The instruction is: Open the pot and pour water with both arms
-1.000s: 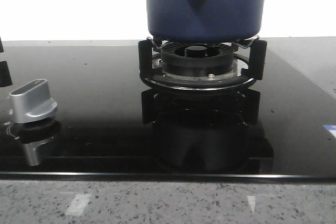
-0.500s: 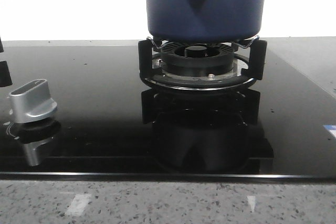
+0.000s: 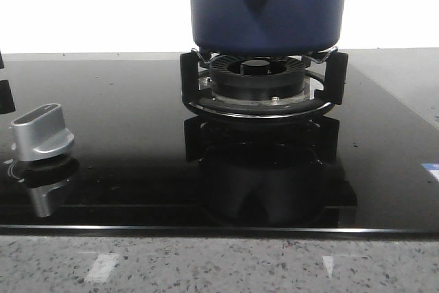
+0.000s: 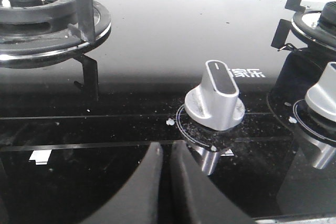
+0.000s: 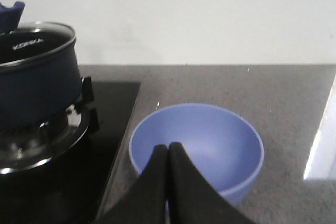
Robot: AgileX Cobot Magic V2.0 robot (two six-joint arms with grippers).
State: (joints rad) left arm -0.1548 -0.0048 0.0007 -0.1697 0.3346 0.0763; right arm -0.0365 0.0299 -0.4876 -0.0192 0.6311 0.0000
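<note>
The dark navy pot (image 3: 266, 6) stands on a gas burner (image 3: 259, 84) at the back of the black glass hob; its shield-shaped handle mount with a rivet faces me. In the right wrist view the pot (image 5: 37, 82) carries a glass lid (image 5: 32, 42) with a metal rim. My right gripper (image 5: 168, 146) is shut and empty, hovering over a light blue bowl (image 5: 210, 140) beside the hob. My left gripper (image 4: 164, 148) is shut and empty, low over the glass just short of a silver knob (image 4: 215, 103). Neither gripper shows in the front view.
A silver knob (image 3: 42, 132) stands at the left of the hob in the front view. A second burner with black pan supports (image 4: 47, 17) and another knob (image 4: 324, 98) show in the left wrist view. Grey speckled counter (image 5: 252, 87) surrounds the hob.
</note>
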